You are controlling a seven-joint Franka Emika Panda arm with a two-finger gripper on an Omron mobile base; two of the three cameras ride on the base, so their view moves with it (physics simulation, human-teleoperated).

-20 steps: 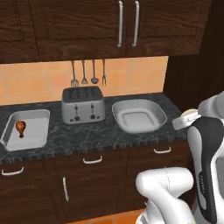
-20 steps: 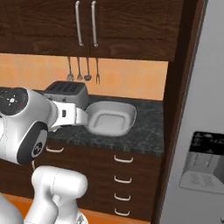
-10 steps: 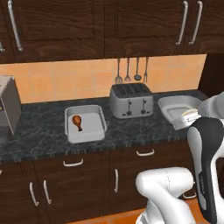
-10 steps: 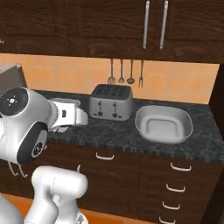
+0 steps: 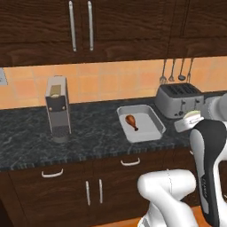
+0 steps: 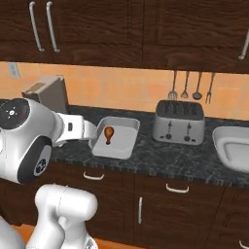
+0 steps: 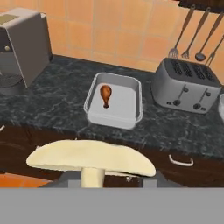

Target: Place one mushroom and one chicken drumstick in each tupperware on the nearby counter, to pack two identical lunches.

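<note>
The rectangular tupperware [image 5: 141, 123] was set on the counter [image 5: 88, 133] between a coffee machine [image 5: 58, 110] and a toaster [image 5: 179, 100]. One chicken drumstick [image 5: 131, 121] was lying inside it. A second tupperware [image 6: 233, 148] was cut off at the right base view's edge; its contents could not be determined. The mushroom [image 7: 90, 160] was held by its stem in the closed gripper [image 7: 103, 183]; the fingertips were hidden.

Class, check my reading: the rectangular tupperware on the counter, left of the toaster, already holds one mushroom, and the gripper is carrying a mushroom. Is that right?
Not quite. The rectangular tupperware holds one chicken drumstick, not a mushroom; the hand view shows it plainly. The rest stands: it sits on the counter left of the toaster, and the gripper carries a mushroom.
</note>
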